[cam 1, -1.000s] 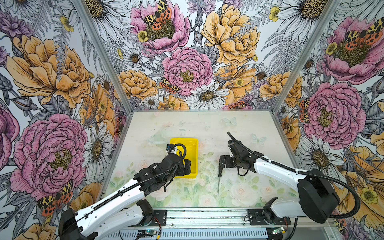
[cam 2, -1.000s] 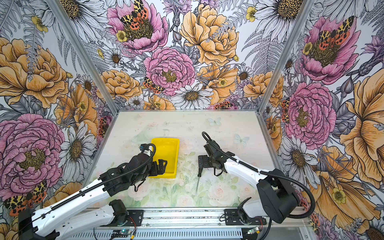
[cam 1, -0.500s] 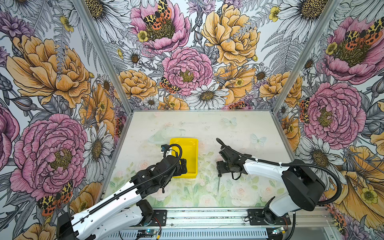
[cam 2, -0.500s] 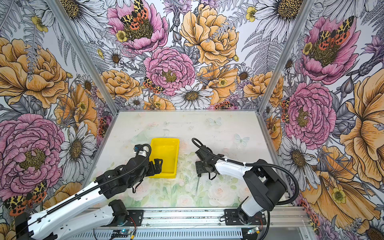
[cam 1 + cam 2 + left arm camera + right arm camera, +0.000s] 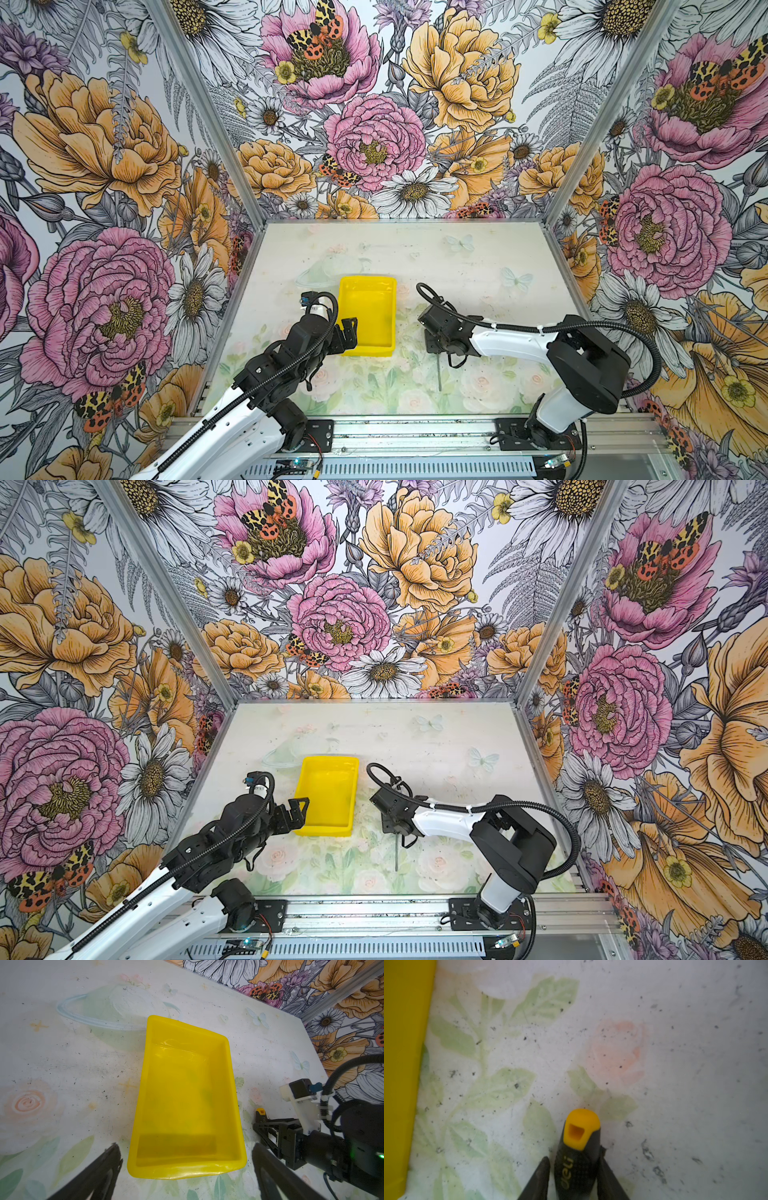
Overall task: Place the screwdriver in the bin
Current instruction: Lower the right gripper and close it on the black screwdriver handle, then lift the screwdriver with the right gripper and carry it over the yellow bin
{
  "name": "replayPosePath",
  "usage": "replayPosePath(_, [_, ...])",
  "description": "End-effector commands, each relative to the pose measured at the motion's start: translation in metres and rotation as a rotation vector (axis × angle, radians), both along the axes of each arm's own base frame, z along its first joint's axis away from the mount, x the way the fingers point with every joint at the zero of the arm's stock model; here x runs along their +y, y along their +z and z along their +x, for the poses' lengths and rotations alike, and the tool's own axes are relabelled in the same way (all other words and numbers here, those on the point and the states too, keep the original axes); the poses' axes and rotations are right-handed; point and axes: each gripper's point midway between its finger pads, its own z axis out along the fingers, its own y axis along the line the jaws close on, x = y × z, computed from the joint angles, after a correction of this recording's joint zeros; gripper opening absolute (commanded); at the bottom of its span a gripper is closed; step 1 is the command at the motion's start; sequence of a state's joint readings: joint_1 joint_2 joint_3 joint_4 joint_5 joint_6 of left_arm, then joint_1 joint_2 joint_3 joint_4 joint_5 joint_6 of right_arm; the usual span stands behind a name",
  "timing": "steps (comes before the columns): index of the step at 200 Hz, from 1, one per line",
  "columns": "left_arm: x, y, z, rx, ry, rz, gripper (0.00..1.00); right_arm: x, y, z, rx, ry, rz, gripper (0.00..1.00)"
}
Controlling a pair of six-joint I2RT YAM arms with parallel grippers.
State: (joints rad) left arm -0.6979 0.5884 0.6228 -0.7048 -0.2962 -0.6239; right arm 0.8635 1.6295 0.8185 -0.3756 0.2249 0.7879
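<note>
The screwdriver [image 5: 577,1159] lies on the table right of the bin. Its black handle with the orange-yellow cap sits between the fingers of my right gripper [image 5: 574,1159], which is shut on it. In both top views only the thin silver shaft [image 5: 439,374] [image 5: 397,856] shows, pointing to the front edge from under the right gripper [image 5: 434,345] [image 5: 392,825]. The yellow bin [image 5: 368,316] [image 5: 328,791] [image 5: 187,1095] holds nothing. My left gripper [image 5: 349,332] [image 5: 297,812] [image 5: 186,1147] stands open at the bin's near left corner, its fingers either side of the near end wall.
The bin's yellow wall [image 5: 402,1064] runs a short way beside the handle. Flowered walls close the table on three sides, and a metal rail [image 5: 415,432] with both arm bases runs along the front.
My right gripper has dropped onto the screwdriver handle and its jaws have gone from wide open to shut around it. The left gripper has drawn back a little to the left off the bin.
</note>
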Motion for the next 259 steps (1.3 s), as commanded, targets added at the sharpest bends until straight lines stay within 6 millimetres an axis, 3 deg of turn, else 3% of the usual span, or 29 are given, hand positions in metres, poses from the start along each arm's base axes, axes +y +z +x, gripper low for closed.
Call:
replayPosePath(1, [-0.005,-0.005,-0.002,0.003,-0.043,0.002,0.99,-0.004,-0.014,-0.007,0.038,-0.041,-0.036,0.24])
replayPosePath(29, [-0.009,-0.006,-0.002,0.002,-0.063,-0.004,0.99,-0.002,-0.008,-0.007,0.031,-0.045,-0.027,0.0])
replayPosePath(56, [-0.008,-0.004,0.0,-0.005,-0.06,-0.01,0.99,0.011,0.024,0.001,-0.061,-0.019,0.017,0.0])
replayPosePath(114, [0.008,-0.002,0.005,-0.034,0.009,-0.019,0.99,0.042,0.133,0.03,-0.281,-0.003,0.19,0.0])
replayPosePath(141, [0.007,-0.005,0.006,-0.033,0.008,-0.018,0.99,0.068,0.179,0.044,-0.356,0.052,0.253,0.0])
replayPosePath(175, [0.012,-0.003,0.006,-0.049,0.028,-0.014,0.99,0.104,0.219,0.061,-0.403,0.096,0.327,0.0])
replayPosePath(199, [0.014,-0.001,0.005,-0.062,0.034,-0.02,0.99,0.133,0.224,0.073,-0.389,0.12,0.365,0.0])
replayPosePath(259, [0.022,0.001,-0.004,-0.087,0.065,0.007,0.99,0.202,0.184,0.098,-0.307,0.164,0.385,0.0])
